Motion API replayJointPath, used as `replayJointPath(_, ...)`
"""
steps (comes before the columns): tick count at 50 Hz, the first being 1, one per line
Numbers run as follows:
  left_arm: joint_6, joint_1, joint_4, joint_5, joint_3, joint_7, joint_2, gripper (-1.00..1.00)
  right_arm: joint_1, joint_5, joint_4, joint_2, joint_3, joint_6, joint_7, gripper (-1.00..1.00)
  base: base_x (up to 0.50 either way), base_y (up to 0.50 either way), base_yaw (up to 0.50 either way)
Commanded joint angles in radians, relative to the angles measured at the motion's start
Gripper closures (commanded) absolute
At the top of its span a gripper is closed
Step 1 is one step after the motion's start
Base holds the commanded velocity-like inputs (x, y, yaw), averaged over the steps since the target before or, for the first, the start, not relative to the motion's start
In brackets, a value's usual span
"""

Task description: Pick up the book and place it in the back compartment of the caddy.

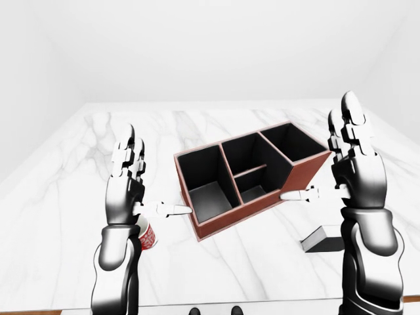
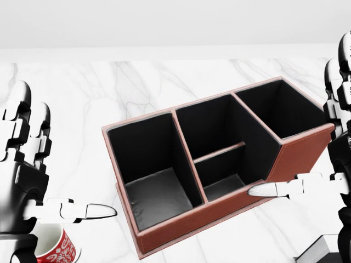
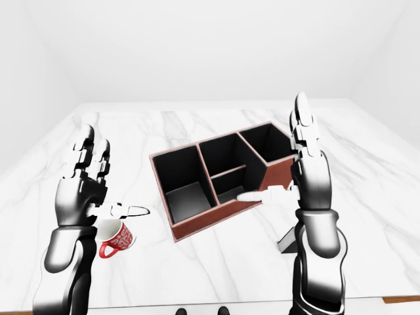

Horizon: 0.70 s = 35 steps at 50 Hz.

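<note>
The caddy (image 1: 307,172) is a red-brown box with black compartments, set at an angle in the middle of the marble table (image 1: 216,125). It has one large compartment at the left, two small ones in the middle and one at the upper right. The book (image 1: 321,241) lies flat on the table at the lower right, dark with white page edges, partly behind my right forearm. My left hand (image 1: 152,184) is open and upright to the left of the caddy. My right hand (image 1: 323,164) is open and upright by the caddy's right end, above the book. Both hold nothing.
A red mug (image 3: 117,237) with white patterning lies on its side by my left wrist, left of the caddy. The table's near edge (image 1: 262,306) runs along the bottom of the eye views. White walls stand behind the table.
</note>
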Motion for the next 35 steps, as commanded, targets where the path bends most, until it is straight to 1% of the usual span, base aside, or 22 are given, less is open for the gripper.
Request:
replayJointPath(1,0.000,-0.001,0.007,0.000,0.000,0.000,0.000,-1.00,-0.001,-0.041,-0.001,-0.015,-0.017,0.000,0.056,-1.00,0.00,0.00,0.00)
replayJointPath(8,0.000,0.000,0.006,0.002,-0.003,0.000,0.000,-1.00,-0.015,-0.054,-0.009,-0.032,-0.046,0.000,0.084,-1.00,0.00,0.00,0.00)
replayJointPath(10,0.000,0.003,0.003,0.002,-0.005,-0.001,-0.001,-1.00,-0.032,-0.045,-0.026,-0.049,-0.070,0.000,0.099,-1.00,0.00,0.00,0.00)
replayJointPath(16,0.000,0.004,0.014,0.004,-0.007,-0.002,-0.001,-1.00,-0.048,-0.049,-0.067,-0.065,-0.082,0.000,0.112,-1.00,0.00,0.00,0.00)
replayJointPath(17,0.000,0.004,-0.006,-0.002,-0.005,-0.005,0.000,-1.00,-0.026,-0.086,-0.200,-0.129,-0.103,0.000,0.178,-1.00,0.00,0.00,0.00)
replayJointPath(24,0.000,0.004,-0.011,-0.003,-0.003,-0.007,0.000,-1.00,-0.052,-0.156,-0.228,-0.118,-0.141,0.000,0.256,-1.00,0.00,0.00,0.00)
replayJointPath(35,0.000,0.007,-0.003,0.000,-0.006,-0.007,-0.001,-1.00,-0.061,-0.175,-0.240,-0.136,-0.181,0.000,0.301,-1.00,0.00,0.00,0.00)
